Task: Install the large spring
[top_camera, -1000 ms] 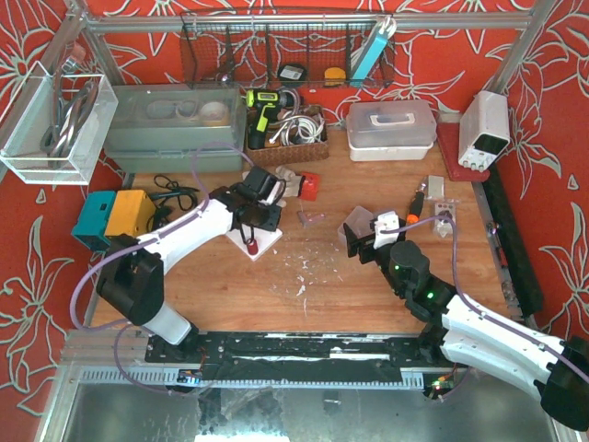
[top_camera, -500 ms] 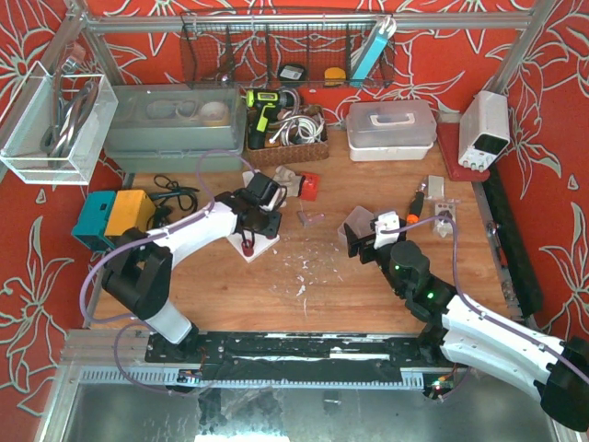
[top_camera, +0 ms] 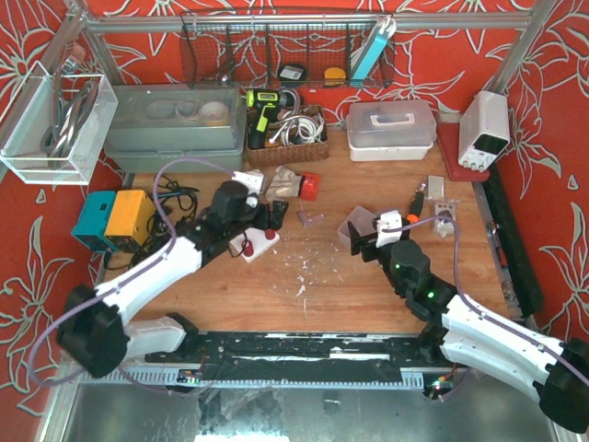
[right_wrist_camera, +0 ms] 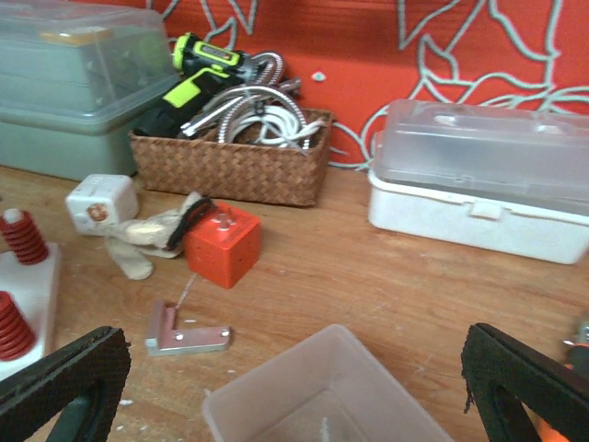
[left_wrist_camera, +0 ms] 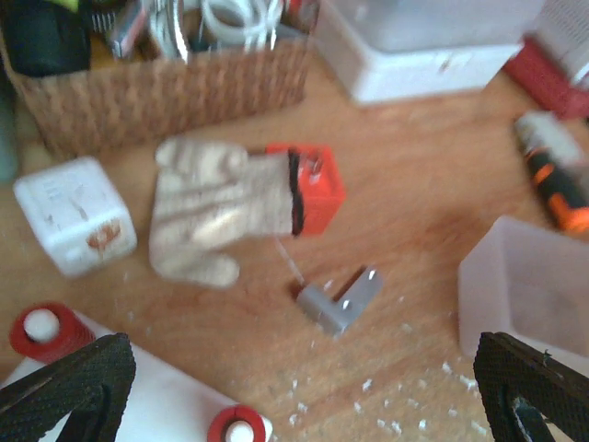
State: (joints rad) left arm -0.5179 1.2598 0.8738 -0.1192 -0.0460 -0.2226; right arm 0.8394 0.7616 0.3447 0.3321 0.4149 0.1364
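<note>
R wrist cam: red springs [right_wrist_camera: 22, 241] side-on, coils visible; L wrist cam: tops only, blurred. White base [right_wrist_camera: 41, 295] cut off. Left claw [left_wrist_camera: 299, 391], right claw [right_wrist_camera: 294, 391] both agape, empty.

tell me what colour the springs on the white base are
Red. The springs on the white base show best in the right wrist view.
</note>
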